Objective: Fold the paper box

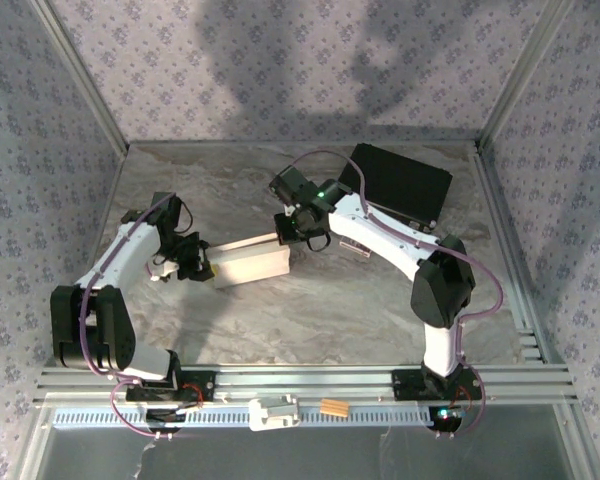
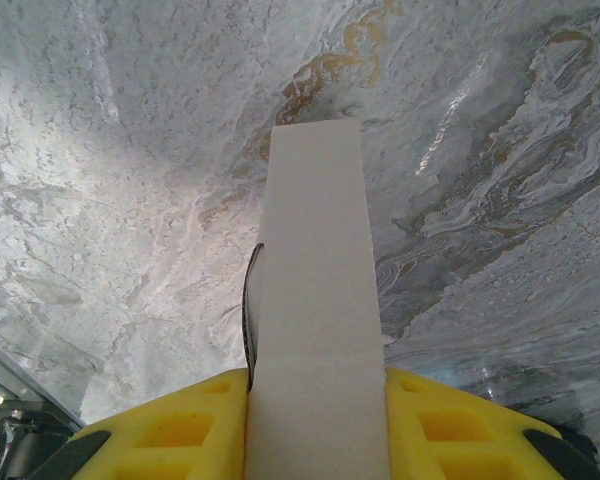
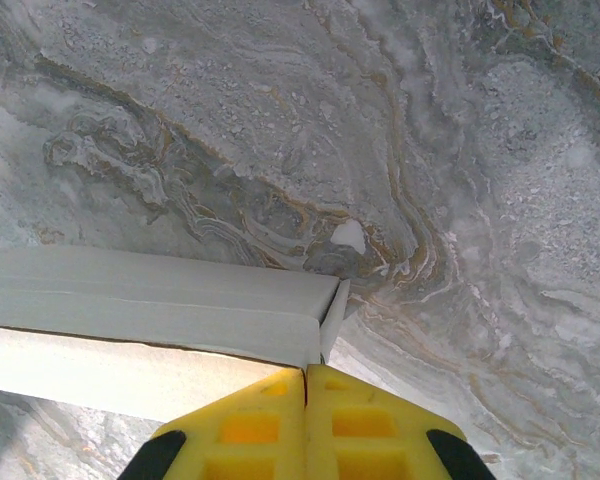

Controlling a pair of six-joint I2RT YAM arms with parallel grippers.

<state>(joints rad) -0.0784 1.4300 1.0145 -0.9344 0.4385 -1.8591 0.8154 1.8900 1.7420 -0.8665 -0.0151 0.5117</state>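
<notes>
One white box [image 1: 250,262] lies on the marble surface [image 1: 330,320], left of centre, between two hands. The left hand [image 1: 193,262] grips the box's left end: in its wrist view the narrow white side sits clamped between both yellow fingers [image 2: 170,435]. The right hand [image 1: 292,236] is closed at the other end. Its two fingers [image 3: 370,425] press together without a gap, tips at the box's corner, where a small flap [image 3: 330,318] stands out. Whether that flap is pinched cannot be told. One black case [image 1: 400,185] lies far right, partly covered by the right arm [image 1: 390,240]. Two small pieces, one white [image 1: 273,412] and one tan [image 1: 334,408], sit on the front rail [image 1: 380,385], too small to identify.
</notes>
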